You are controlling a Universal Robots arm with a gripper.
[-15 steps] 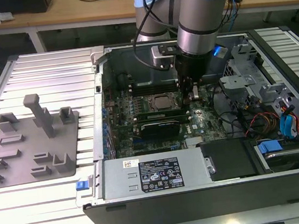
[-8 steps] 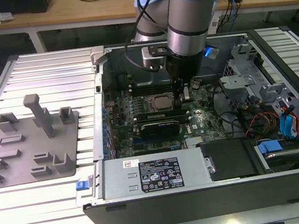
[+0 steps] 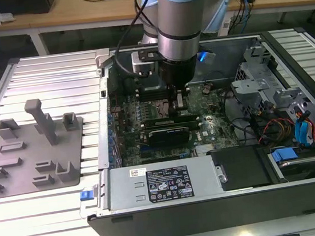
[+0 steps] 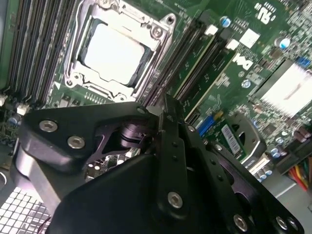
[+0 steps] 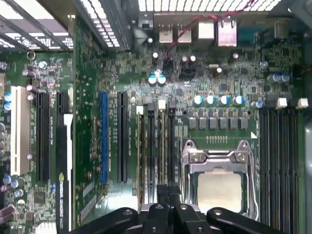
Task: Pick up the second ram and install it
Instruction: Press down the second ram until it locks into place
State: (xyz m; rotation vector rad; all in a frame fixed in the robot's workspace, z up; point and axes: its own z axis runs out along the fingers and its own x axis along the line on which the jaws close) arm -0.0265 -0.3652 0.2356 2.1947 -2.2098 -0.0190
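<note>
Down inside the open computer case (image 3: 225, 202), in the exterior view, the arm (image 3: 182, 17) stood almost vertical with the gripper (image 3: 179, 101) lowered over the motherboard (image 3: 210, 123). It hung just beyond the black-topped card (image 3: 171, 133), on the far side from the power supply (image 3: 165, 181). That straight-down stance suited pressing a stick into a slot. On the exterior view's left, well apart from the case, the grey fixture (image 3: 35, 150) lay on the ribbed table (image 3: 54, 73), and no green stick showed on it.

In the second wrist view, the black linkage of the gripper (image 4: 161, 117) loomed close to the lens, with the processor socket (image 4: 114, 51) beyond it. A bank of memory slots (image 4: 200, 58) ran between the socket and the board's far components. Two narrow green sticks seemed to stand seated there side by side. The second ram (image 4: 187, 61) looked like the one nearer the socket, just beyond the linkage's tip, though the angle left this uncertain.

In the first wrist view, the gripper (image 5: 168, 192) rose from the edge of the picture, its two fingers (image 5: 162, 191) drawn close together over the slots beside the socket (image 5: 219, 185). They appeared to be shut and empty over the top edge of the second ram (image 5: 160, 146), which stood upright in its slot with the other stick (image 5: 141, 146) one slot over. Contact itself was hidden. Judging by how it sat level with its neighbour, the stick seemed in place or nearly so.
</note>
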